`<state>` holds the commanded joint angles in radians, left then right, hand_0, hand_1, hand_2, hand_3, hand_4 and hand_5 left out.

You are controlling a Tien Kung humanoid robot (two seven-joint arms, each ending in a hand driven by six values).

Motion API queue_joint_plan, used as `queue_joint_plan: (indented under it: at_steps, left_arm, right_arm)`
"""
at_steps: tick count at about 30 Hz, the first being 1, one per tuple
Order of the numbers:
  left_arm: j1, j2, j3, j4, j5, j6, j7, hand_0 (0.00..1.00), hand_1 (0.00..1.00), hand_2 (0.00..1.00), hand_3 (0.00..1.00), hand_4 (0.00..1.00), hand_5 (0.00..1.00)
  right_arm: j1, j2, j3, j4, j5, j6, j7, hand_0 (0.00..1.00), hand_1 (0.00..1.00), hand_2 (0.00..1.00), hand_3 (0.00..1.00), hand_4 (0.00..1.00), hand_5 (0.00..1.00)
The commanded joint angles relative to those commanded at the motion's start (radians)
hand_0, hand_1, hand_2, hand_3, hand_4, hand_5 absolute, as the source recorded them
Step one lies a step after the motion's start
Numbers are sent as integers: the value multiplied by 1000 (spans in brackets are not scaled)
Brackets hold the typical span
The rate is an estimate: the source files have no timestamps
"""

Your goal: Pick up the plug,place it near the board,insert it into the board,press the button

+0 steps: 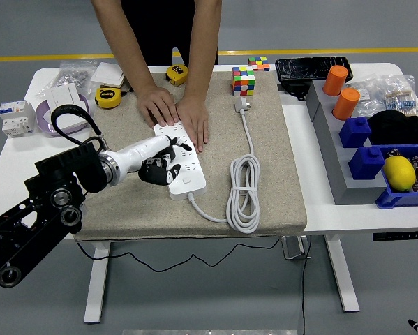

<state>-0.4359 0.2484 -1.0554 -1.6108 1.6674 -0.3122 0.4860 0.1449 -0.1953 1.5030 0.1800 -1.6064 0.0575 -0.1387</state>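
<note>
My left hand (158,167), fingers curled around the black plug adapter, sits on the white power strip (183,162), a person's hands (175,112) steadying its twelve o'clock end; removal looks underway, button unpressed.

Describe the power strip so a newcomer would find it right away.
On the beige mat covering the table's middle, look just below the person's hands. The power strip is the flat white rectangle there, its white cable coiling to its right.
</note>
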Motion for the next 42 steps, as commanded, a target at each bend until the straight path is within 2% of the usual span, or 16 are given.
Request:
queue_joint_plan:
  at_steps: [5,6,8,11,12,16,18,19,23,24,30,31,36,37,41,42]
  left_arm:
    - [35,-41,-124,27,-120,117,-162,216,116,274,750,384,2]
    - [40,-45,-139,30,-145,137,-185,225,150,284,784,434,2]
    - [49,-50,-169,30,-166,158,-212,225,150,284,784,434,2]
    - [52,-36,-169,26,-156,127,-192,225,150,284,784,434,2]
    - [50,-29,-160,28,-152,117,-184,213,122,227,830,422,2]
    - [34,-5,-100,63,-152,88,-148,213,122,227,830,422,2]
    - [27,1,-61,81,-138,40,-103,213,122,227,830,422,2]
    - [25,1,-49,88,-136,17,-92,417,642,602,998,692,10]
    - [19,-8,-10,107,-191,-29,-73,417,642,602,998,692,10]
    - [18,-8,-4,108,-190,-32,-72,908,951,913,998,889,139]
    - [23,0,12,94,-186,-42,-66,908,951,913,998,889,139]
    - [23,0,12,92,-180,-44,-64,503,546,536,998,859,161]
    - [16,5,26,96,-147,-50,-58,503,546,536,998,859,161]
    - [12,6,33,104,-147,-47,-57,228,156,223,929,564,2]
    - [-12,9,75,135,-149,-44,-52,228,156,223,929,564,2]
    - [-16,8,85,141,-150,-43,-53,180,53,158,893,491,2]
  right_arm:
    - [-2,2,-3,0,3,0,1,998,849,785,804,998,998]
    - [-2,2,-4,0,4,0,1,998,849,785,804,998,998]
    - [-2,2,-6,0,6,-1,2,998,849,785,804,998,998]
    - [-4,1,-3,0,4,0,0,998,849,785,804,998,998]
    - [-4,1,-1,0,2,0,-1,998,849,785,804,998,998]
    - [-1,-1,-3,0,4,-1,0,998,848,785,804,998,998]
    - [3,0,0,0,1,-2,-1,998,848,785,804,998,998]
    - [4,0,-2,0,4,-1,-1,998,848,781,799,998,998]
    - [5,1,-3,0,4,-1,1,998,848,781,799,998,998]
    - [5,1,0,0,1,-1,0,998,846,778,799,998,998]
    - [2,0,6,0,-2,-1,-2,998,846,778,799,998,998]
    - [2,0,6,0,-2,-1,-2,998,845,778,799,998,998]
    - [4,0,2,0,2,-2,1,998,845,778,799,998,998]
    - [5,-1,2,0,3,-2,1,998,845,779,799,998,998]
    - [7,-1,3,0,1,-1,1,998,845,779,799,998,998]
    - [7,-1,3,0,1,-1,1,998,845,779,799,998,998]
